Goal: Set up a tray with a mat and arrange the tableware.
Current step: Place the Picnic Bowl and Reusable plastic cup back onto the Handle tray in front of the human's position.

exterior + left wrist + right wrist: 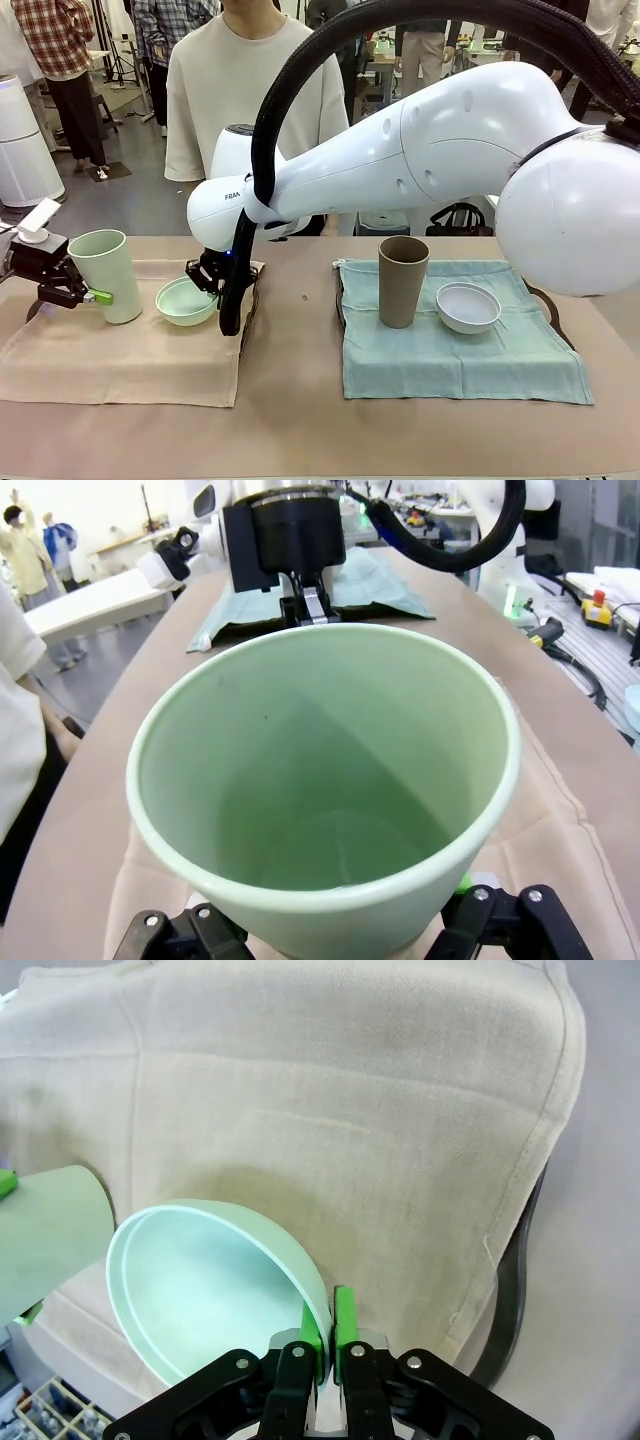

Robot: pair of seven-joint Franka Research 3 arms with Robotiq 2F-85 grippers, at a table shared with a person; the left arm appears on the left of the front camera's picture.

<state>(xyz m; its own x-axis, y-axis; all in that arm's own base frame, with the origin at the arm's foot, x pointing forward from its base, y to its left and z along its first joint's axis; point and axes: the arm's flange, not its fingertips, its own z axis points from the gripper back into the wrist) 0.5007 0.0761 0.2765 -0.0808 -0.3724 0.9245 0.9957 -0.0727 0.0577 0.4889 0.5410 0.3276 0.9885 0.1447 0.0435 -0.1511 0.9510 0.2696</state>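
A pale mint green cup [106, 273] stands upright on the beige mat [120, 362] at the left. My left gripper [95, 293] is open, one finger on each side of the cup's lower part. In the left wrist view the mint cup [320, 810] sits between the fingers [195, 930]. My right arm reaches across to the left, and its gripper [207, 277] is shut on the near rim of the mint green bowl [183, 301] beside the cup. The right wrist view shows my right gripper [328, 1312] pinching the mint bowl [200, 1295], which is slightly tilted.
The beige mat covers a dark tray whose edge [250, 300] shows at its right side. Another tray [548, 305] on the right has a teal mat [450, 365] carrying a tan brown cup [402, 281] and a white bowl [468, 306]. A person [250, 80] stands across the table.
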